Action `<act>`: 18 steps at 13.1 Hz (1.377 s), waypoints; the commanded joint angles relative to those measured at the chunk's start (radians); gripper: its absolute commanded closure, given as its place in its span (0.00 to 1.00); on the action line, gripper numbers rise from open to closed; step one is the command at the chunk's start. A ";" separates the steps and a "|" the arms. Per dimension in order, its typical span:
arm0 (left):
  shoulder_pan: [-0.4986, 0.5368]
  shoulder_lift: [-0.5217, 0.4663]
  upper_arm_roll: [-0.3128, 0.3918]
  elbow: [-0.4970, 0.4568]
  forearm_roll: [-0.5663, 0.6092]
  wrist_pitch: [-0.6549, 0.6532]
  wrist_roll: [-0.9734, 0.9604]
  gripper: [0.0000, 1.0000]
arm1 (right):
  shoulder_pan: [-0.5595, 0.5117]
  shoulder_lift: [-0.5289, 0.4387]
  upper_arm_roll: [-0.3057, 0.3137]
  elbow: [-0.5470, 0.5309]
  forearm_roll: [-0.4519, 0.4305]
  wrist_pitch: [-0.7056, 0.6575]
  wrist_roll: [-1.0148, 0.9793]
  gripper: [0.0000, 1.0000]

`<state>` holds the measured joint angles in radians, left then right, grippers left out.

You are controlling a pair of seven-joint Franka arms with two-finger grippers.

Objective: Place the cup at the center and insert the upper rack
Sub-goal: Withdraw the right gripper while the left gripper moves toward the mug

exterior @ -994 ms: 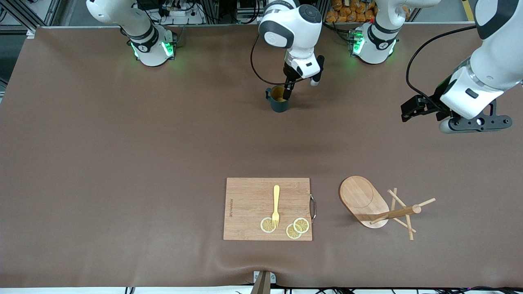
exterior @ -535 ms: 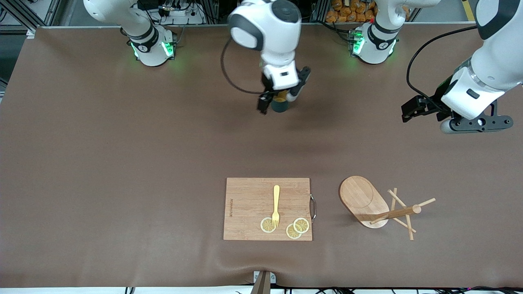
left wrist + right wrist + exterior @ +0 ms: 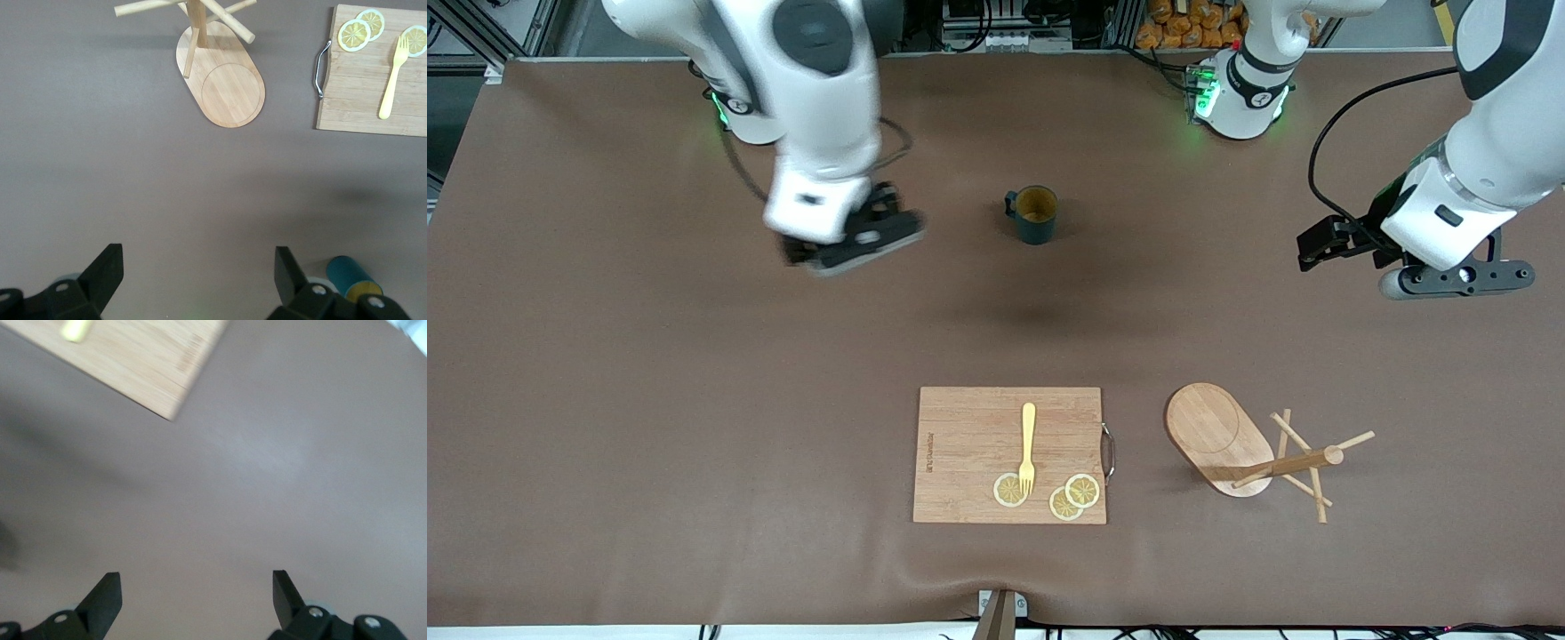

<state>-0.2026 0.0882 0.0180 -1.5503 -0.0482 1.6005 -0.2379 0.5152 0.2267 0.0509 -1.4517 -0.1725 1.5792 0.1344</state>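
1. lying on its side, the upper rack [image 3: 1258,458] rests on the table [image 3: 649,400] near the front camera, toward the left arm's end; its oval bamboo base stands on edge and its round post runs along the table away from the cutting board [image 3: 1009,453], thin pegs crossing near the tip.
2. you see the cup [image 3: 1034,215] upright, mouth up, midway between the two bases and well apart from the rack; its loop handle points toward the right arm's end.
3. your left tool [image 3: 1458,278] hangs in the air over bare table at the left arm's end, jaws wide apart and holding nothing.
4. your right tool [image 3: 852,242] is over bare table beside the cup, toward the right arm's end, jaws wide apart and empty; it shows blurred in the front view.
5. the left wrist view gives you the ring scored into the rack's base [image 3: 223,83] and the metal handle on the board's edge; the right wrist view gives only a board corner [image 3: 143,360] and plain table.
6. the cup is dark teal with a tan-yellow inside; the table cover is smooth brown; the board is striped bamboo carrying a yellow fork [image 3: 1028,447] and three lemon slices [image 3: 1065,498].
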 commanded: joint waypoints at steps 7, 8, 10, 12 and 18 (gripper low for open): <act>-0.004 -0.007 -0.102 0.012 -0.021 -0.020 -0.288 0.00 | -0.447 -0.090 0.021 -0.010 0.059 -0.016 -0.038 0.00; -0.004 -0.007 -0.139 0.012 -0.021 -0.020 -0.357 0.00 | -0.480 -0.090 0.021 -0.010 0.061 -0.001 -0.038 0.00; -0.006 -0.008 -0.208 0.015 -0.021 -0.020 -0.485 0.00 | -0.538 -0.089 0.020 -0.010 0.088 0.028 -0.079 0.00; -0.012 -0.007 -0.272 0.026 -0.021 -0.019 -0.639 0.00 | -0.590 -0.089 -0.026 -0.016 0.296 0.036 -0.146 0.00; -0.082 0.021 -0.386 0.018 -0.012 0.021 -1.021 0.00 | -0.593 -0.079 -0.120 -0.024 0.322 0.044 -0.260 0.00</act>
<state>-0.2588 0.0906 -0.3628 -1.5395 -0.0614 1.6055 -1.1746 -0.0753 0.1565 -0.0712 -1.4617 0.1533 1.6089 -0.1132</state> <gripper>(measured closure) 0.000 0.000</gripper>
